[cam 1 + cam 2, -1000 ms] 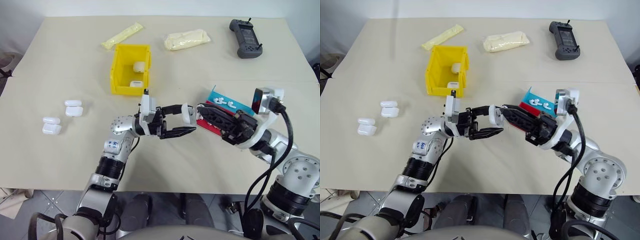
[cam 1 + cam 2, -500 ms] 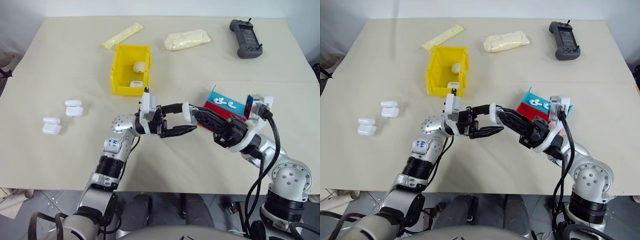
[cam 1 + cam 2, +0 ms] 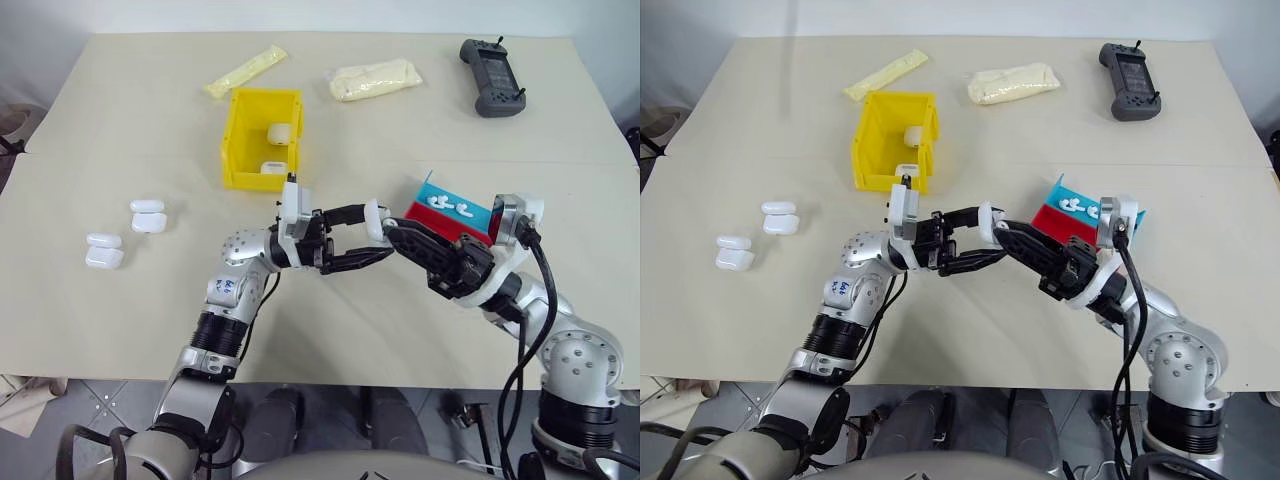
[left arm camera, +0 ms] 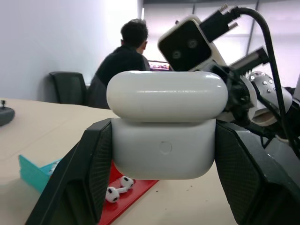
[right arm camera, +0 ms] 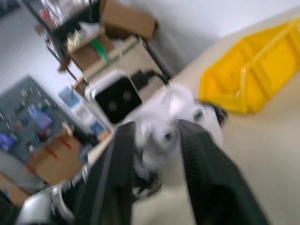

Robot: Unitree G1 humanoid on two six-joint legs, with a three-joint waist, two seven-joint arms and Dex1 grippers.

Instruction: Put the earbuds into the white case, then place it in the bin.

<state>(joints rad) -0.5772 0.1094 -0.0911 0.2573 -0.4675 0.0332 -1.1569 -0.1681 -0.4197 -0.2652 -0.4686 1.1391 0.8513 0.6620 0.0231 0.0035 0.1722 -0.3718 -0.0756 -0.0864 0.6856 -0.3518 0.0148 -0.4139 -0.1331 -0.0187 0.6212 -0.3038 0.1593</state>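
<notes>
Left gripper clamped on small glossy white rounded case, held above desk centre, lid up in left wrist view. Right gripper at case's right end; since a second ago right arm has swung in and sunk slightly, and its jaws have begun to part, exact width unclear. Likely right hand letting go of an earbud it is putting into the open case. Tiny white earbuds remain in red-and-blue tray, right. Bright yellow plastic bin far-left of grippers, two white cases inside. Judged next: finish seating earbud in case.

White case mid-frame, lid open.
Earbuds right of centre; yellow bin upper-left of centre.
</notes>
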